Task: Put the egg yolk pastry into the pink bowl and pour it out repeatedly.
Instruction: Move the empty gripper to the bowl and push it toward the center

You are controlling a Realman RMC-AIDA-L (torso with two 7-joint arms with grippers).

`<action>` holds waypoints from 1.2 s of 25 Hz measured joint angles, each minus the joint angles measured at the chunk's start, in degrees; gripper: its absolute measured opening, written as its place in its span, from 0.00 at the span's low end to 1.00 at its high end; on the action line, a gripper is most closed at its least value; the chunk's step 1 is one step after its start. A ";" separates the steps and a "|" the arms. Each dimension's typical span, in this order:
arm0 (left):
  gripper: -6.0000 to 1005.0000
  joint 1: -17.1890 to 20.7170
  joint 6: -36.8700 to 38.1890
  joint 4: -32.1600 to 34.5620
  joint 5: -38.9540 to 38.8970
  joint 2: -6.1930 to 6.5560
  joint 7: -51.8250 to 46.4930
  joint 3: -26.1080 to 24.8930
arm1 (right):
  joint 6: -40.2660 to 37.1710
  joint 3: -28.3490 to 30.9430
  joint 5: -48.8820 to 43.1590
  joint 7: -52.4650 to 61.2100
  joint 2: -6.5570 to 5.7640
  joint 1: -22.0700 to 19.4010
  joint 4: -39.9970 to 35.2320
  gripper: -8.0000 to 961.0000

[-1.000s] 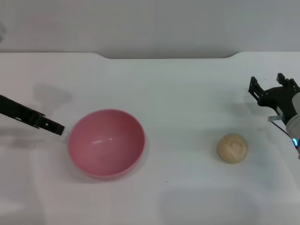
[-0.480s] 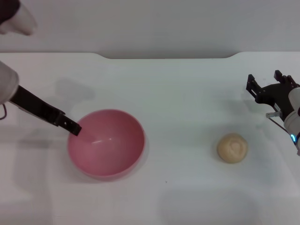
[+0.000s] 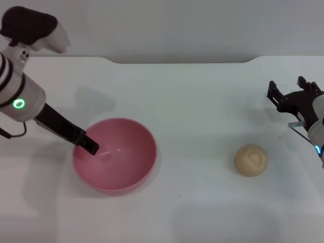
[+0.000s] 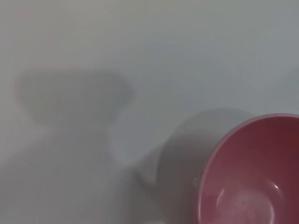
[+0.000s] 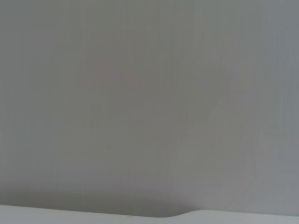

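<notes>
The pink bowl [image 3: 132,152] stands upright on the white table, left of centre, with nothing inside it. My left gripper [image 3: 91,147] reaches down from the left, and its dark tip is at the bowl's left rim, over the inner wall. The left wrist view shows part of the pink bowl [image 4: 261,154] and its shadow. Well to the right of the bowl, the egg yolk pastry [image 3: 251,160] lies on the table. My right gripper [image 3: 290,92] hovers open and holds nothing, behind and to the right of the pastry.
The white table [image 3: 192,101] has a notched back edge against a grey wall. The right wrist view shows only the grey wall and a strip of the table edge [image 5: 93,212].
My left arm has swung in from the left edge toward the bowl, and its tip has gone from outside the left rim to over it. The right gripper, bowl and pastry have barely moved.
</notes>
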 joint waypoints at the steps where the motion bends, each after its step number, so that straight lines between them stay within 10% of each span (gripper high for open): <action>1: 0.78 -0.05 -0.87 -0.78 -0.01 0.00 -0.32 0.79 | 0.00 -0.01 0.00 0.00 0.00 -0.07 0.00 0.77; 19: 0.72 -1.27 -4.34 -5.79 -0.68 -0.05 -3.05 9.24 | -0.01 -0.09 -0.18 0.00 0.09 -0.64 0.09 0.77; 30: 0.22 -1.75 -4.74 -5.81 -0.83 0.03 -4.11 8.93 | -0.01 -0.17 -0.18 0.00 0.10 -1.09 0.08 0.77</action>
